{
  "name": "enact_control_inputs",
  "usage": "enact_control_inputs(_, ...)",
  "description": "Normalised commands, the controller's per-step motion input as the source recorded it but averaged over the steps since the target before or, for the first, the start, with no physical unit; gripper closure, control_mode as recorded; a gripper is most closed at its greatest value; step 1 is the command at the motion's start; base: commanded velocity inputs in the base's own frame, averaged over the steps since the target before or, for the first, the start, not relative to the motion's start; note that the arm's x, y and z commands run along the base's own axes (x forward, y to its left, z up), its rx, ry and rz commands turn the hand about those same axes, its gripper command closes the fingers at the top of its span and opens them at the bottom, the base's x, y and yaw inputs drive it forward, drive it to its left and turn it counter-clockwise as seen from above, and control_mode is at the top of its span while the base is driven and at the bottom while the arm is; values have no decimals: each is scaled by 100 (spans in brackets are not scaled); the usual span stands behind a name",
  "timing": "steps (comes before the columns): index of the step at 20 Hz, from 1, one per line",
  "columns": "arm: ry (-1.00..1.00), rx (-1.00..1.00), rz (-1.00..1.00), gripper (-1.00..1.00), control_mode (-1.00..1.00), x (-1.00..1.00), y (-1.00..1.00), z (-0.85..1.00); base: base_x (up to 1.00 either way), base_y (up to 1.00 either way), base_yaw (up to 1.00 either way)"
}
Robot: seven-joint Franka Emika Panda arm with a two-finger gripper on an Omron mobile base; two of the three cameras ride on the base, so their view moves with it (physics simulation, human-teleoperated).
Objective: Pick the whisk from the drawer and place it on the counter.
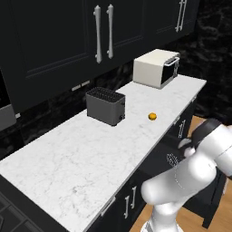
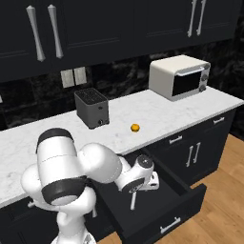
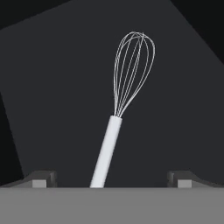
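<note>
Drawer (image 2: 190, 202) floor: whisk (image 3: 118, 118) between open claw (image 3: 112, 178) tips.

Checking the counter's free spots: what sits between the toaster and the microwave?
Bare counter lies between the toaster and the microwave; the small orange ball sits nearer the front edge, off that line. Both base views show this.

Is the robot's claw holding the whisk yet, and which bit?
No, nothing is held. The gripper is open, its tips wide apart, and the whisk lies loose in the drawer.
</note>
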Motion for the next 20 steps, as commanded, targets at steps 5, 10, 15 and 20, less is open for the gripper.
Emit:
enact_control_inputs(5,0,0,7,-100,-100,15,15,-25,0,0,0)
enact_control_inputs(10,0,0,6,-100,-100,23,5,-26,0,0,0)
enact_control_inputs(15,0,3,4,-100,-100,31,-10,-30,0,0,0)
enact_control_inputs(20,0,7,5,-100,-100,32,-39,-41,0,0,0)
